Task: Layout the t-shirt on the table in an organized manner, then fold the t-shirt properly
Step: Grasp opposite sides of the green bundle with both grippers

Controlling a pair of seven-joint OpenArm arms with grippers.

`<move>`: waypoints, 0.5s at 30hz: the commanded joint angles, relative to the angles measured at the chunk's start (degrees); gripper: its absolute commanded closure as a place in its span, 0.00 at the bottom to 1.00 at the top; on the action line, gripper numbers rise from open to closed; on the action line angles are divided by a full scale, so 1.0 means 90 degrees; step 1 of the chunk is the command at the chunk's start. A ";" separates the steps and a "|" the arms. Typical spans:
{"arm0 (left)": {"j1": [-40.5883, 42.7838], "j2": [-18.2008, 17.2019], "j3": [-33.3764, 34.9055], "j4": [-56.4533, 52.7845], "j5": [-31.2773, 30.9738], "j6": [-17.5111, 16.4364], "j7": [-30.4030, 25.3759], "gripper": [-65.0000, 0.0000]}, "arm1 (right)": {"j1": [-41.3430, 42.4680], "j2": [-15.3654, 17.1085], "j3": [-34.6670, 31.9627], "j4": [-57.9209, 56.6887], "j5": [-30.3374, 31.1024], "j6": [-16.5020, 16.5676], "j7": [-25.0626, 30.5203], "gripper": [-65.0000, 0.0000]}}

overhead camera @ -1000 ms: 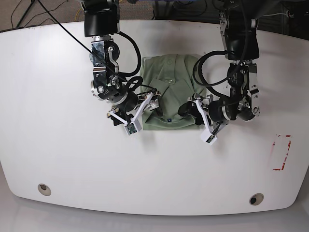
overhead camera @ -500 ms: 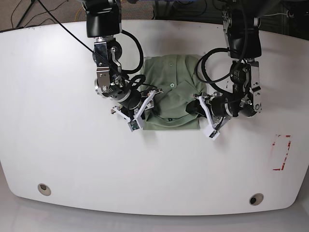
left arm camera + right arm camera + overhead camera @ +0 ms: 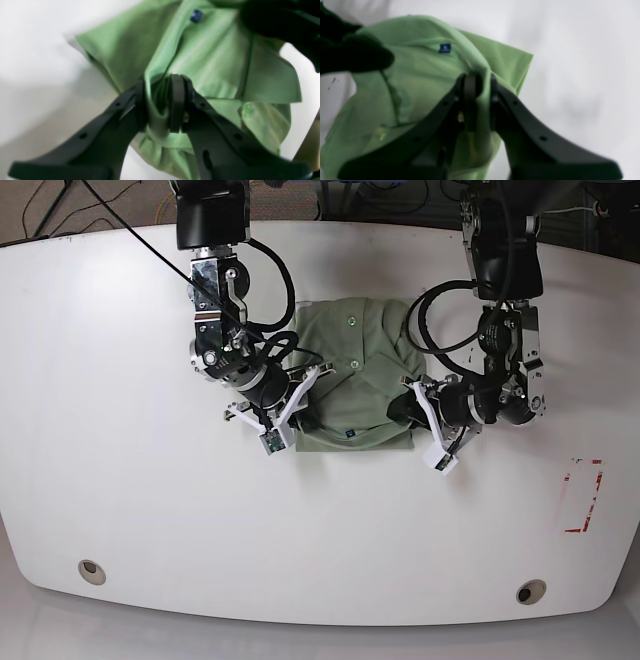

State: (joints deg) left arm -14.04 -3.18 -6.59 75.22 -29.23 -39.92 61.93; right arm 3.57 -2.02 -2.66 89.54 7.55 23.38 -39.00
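A glossy white table (image 3: 130, 480) fills the base view, with a red-marked rectangle (image 3: 583, 495) off to one side. The pale green t-shirt (image 3: 352, 370) lies bunched between the two arms. The left gripper (image 3: 160, 102) has its jaws clamped on a gathered fold of the t-shirt (image 3: 212, 62), cloth spilling above and below the pads. The right gripper (image 3: 476, 100) is likewise pinched tight on a ridge of the fabric (image 3: 420, 75). A small blue label (image 3: 444, 48) sits just above its jaws.
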 commanded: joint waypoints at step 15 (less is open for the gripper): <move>-0.0203 -0.0032 -0.0015 0.0761 -0.0146 -0.0009 -0.0068 0.84 | 0.0292 0.0005 -0.0013 0.0811 0.0055 0.0006 -0.0223 0.92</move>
State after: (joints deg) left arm -14.26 -3.22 -6.59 80.31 -29.56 -39.90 62.17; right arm 4.36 -1.91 -2.72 95.20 7.68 23.38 -42.68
